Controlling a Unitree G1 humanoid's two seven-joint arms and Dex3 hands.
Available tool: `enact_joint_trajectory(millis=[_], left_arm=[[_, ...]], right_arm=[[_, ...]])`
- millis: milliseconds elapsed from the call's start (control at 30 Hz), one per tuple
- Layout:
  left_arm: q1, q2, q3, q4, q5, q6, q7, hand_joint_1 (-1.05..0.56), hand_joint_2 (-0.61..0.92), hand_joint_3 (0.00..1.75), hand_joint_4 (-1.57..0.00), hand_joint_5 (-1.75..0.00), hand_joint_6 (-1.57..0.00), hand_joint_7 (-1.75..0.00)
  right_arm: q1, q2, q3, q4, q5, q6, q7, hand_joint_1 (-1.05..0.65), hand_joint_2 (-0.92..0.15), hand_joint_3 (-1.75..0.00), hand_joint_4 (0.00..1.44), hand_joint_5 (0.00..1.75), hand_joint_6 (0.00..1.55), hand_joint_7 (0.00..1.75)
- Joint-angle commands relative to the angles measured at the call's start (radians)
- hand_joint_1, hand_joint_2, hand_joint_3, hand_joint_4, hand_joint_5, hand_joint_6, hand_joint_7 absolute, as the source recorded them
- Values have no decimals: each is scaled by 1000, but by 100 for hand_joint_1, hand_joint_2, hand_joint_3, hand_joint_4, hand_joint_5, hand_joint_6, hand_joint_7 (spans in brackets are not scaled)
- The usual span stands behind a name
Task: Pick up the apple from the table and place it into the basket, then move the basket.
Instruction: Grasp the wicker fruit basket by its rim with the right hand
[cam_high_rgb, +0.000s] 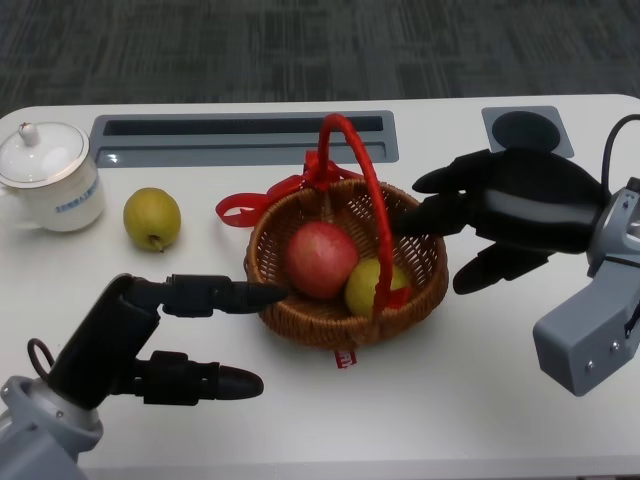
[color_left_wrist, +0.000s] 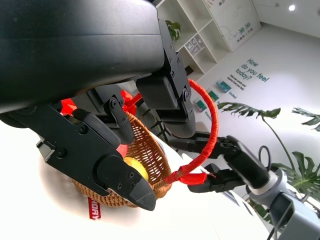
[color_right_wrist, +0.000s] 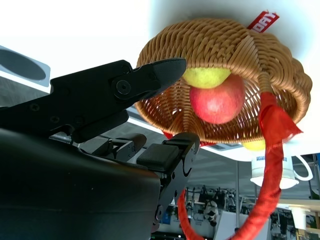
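Note:
The wicker basket (cam_high_rgb: 300, 325) with a red handle (cam_high_rgb: 365, 200) stands mid-table. Inside lie the red apple (cam_high_rgb: 320, 258) and a yellow-green fruit (cam_high_rgb: 375, 285). My left hand (cam_high_rgb: 160, 335) lies to the basket's left, fingers stretched apart, one fingertip at the near-left rim. My right hand (cam_high_rgb: 510, 215) hovers at the basket's right with fingers spread; one finger reaches to the right rim. Neither hand holds anything. In the right wrist view the apple (color_right_wrist: 217, 100) and basket (color_right_wrist: 220, 45) lie just beyond my fingers (color_right_wrist: 150, 75). The left wrist view shows the basket (color_left_wrist: 150, 155) and my right hand (color_left_wrist: 225, 160) past it.
A second yellow-green fruit (cam_high_rgb: 152, 218) sits left of the basket, and a white lidded cup (cam_high_rgb: 45, 175) stands at the far left. A red ribbon (cam_high_rgb: 245, 208) trails from the handle. A grey slotted panel (cam_high_rgb: 240, 135) and a grey plate (cam_high_rgb: 528, 130) lie along the back.

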Motion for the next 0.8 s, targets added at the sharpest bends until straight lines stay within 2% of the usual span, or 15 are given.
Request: enact_joint_trajectory(millis=[33, 133, 167, 233, 400, 533, 800], left_arm=[[-20, 6, 7, 35, 12, 4, 8, -36, 58, 0, -108, -2, -96, -1], [-128, -7, 7, 317, 60, -60, 47, -55, 70, 2, -102, -3, -89, -2], [-144, -9, 9, 362, 66, -86, 51, -64, 75, 3, -99, -3, -87, -2], [-153, -9, 11, 388, 68, -126, 51, -72, 78, 2, -99, -4, -87, -2], [-134, -7, 14, 346, 64, -158, 49, -77, 78, 0, -100, -5, -89, -2], [-94, -9, 14, 258, 47, -128, 41, -71, 74, 0, -101, -4, -91, -2], [-15, 3, 20, 83, 36, -62, 35, -59, 69, 0, -104, -5, -94, -2]], right_arm=[[23, -27, -28, -38, 29, -1, 19, -62, -85, 0, 53, 1, 62, 1], [29, -31, -31, -49, 25, 4, 19, -63, -85, 0, 54, 1, 63, 1], [30, -31, -29, -50, 21, 3, 19, -63, -86, 0, 53, 1, 63, 1], [32, -24, -19, -44, 12, -3, 14, -63, -86, -1, 53, 0, 63, 1], [42, 12, 11, -18, -11, -3, 12, -65, -88, -1, 53, 1, 66, 1], [29, 48, 55, 32, -48, 8, 17, -63, -88, -1, 53, 0, 64, 0], [-8, 122, 145, 161, -152, 43, -102, -65, -87, 0, 57, 1, 60, 0]])
